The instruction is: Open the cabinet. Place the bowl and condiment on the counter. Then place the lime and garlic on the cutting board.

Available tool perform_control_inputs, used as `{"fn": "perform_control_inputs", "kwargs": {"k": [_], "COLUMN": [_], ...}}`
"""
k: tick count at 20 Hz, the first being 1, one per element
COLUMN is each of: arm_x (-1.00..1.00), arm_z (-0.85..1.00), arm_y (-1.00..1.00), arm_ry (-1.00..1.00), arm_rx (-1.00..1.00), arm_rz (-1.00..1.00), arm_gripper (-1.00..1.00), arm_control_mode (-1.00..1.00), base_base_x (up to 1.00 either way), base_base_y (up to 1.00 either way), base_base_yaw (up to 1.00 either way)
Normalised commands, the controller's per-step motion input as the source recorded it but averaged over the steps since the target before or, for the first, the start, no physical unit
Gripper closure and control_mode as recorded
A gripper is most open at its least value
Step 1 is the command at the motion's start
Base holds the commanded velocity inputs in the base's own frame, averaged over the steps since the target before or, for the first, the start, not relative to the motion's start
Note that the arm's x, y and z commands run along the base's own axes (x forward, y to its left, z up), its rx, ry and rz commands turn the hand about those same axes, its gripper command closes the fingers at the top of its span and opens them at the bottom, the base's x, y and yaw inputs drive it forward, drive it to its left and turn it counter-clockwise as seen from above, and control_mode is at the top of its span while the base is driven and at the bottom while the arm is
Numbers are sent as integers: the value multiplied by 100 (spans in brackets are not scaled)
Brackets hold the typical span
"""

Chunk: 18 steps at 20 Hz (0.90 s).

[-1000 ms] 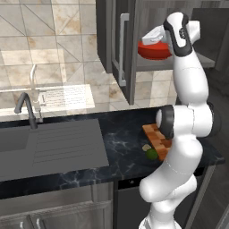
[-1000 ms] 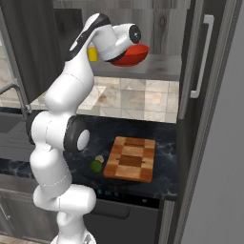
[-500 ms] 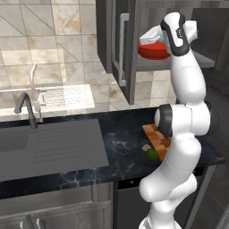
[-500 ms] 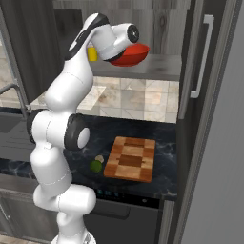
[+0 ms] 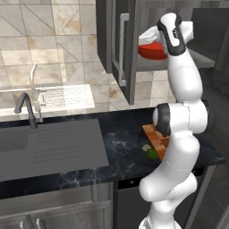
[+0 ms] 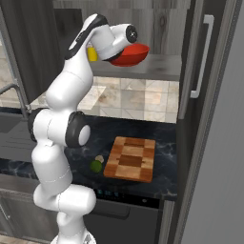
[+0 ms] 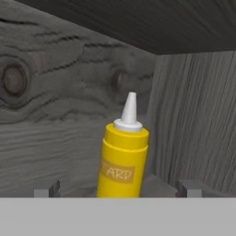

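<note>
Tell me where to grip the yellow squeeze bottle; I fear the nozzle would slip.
Take the yellow squeeze bottle by its straight round body, below the cap, not the tapered nozzle. Come in level from the cabinet's open front: it stands upright, and the open hand already faces it with a finger on either side.

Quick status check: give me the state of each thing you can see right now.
cabinet: open
bowl: on the cabinet shelf
condiment: upright on the shelf, ahead of the end effector
end effector: open, empty
lime: on the counter, left of the board
garlic: on the counter, beside the lime
cutting board: bare
</note>
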Motion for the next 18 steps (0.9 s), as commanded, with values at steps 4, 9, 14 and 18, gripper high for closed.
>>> {"fn": "perform_control_inputs", "kwargs": {"k": [4, 9, 14, 18], "arm_x": [7, 8, 15, 14], "arm_z": [0, -1, -3, -2], "arm_y": [0, 5, 14, 11], "arm_ry": [0, 0, 0, 0], "arm_rx": [0, 0, 0, 0], "arm_rz": [0, 0, 0, 0], "arm_gripper": [-100, -100, -100, -100], "arm_control_mode": [-100, -100, -100, -100], "base_base_x": [0, 0, 0, 0], "base_base_y": [0, 0, 0, 0], "base_base_yaw": [0, 0, 0, 0]}}
